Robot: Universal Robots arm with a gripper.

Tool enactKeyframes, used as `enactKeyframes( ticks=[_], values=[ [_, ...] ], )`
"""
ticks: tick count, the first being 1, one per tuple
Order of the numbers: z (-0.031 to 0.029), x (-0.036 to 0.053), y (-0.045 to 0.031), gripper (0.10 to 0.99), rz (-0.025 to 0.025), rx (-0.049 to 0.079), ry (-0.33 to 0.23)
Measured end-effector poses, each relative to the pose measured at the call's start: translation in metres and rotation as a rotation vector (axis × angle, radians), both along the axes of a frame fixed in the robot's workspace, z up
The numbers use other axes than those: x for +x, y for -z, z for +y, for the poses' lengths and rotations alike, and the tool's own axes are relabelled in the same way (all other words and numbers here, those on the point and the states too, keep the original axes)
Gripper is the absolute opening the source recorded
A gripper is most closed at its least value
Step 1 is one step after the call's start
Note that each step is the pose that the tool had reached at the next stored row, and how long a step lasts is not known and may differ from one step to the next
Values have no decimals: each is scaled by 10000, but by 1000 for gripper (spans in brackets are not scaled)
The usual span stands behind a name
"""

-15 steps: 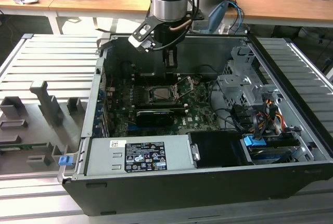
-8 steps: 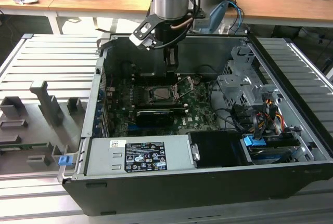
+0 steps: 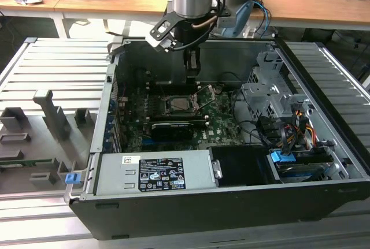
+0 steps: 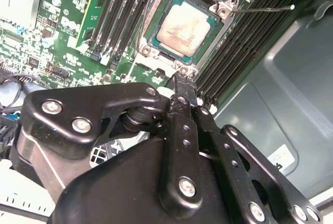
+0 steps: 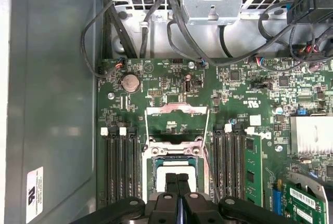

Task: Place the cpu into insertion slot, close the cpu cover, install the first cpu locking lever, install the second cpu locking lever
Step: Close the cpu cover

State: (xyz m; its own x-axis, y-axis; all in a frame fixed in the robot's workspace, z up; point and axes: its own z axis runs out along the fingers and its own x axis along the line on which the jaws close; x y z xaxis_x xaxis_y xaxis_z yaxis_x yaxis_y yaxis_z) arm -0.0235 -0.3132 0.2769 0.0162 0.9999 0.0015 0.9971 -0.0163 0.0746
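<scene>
Shows cpu [image 4: 183, 30] seated flat in insertion slot [image 4: 225, 10], pale face up. Has cpu cover [image 5: 177, 108] swung open, off the slot. Holds claw [image 5: 177, 178] pressed together, pinching nothing, just over slot's rim, inside pc case [image 3: 173, 214].

The case [image 3: 191, 214] is open on top, so the board can be reached freely from above. Over the insertion slot [image 3: 181, 105] the air is clear, apart from the gripper [image 3: 192, 77] hanging there with its fingers pressed together. The cpu cover [image 5: 177, 108] stands open at the slot's right edge. Memory banks [image 5: 121, 167] flank it closely on both sides. A black card [image 3: 170, 129] blocks the near side. The drive cage [image 3: 272, 96] and cables [image 3: 254, 127] crowd the exterior view's right.
</scene>
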Motion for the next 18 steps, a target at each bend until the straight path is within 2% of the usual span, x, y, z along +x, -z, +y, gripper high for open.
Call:
enactKeyframes(
  ticks=[2,3,4,18],
  values=[
    [8,30,-39,106,0,-8,-1],
    [12,124,-64,106,0,-11,0],
    [11,148,-65,106,1,-12,-1],
    [15,237,-63,106,0,-11,-1]
  ],
)
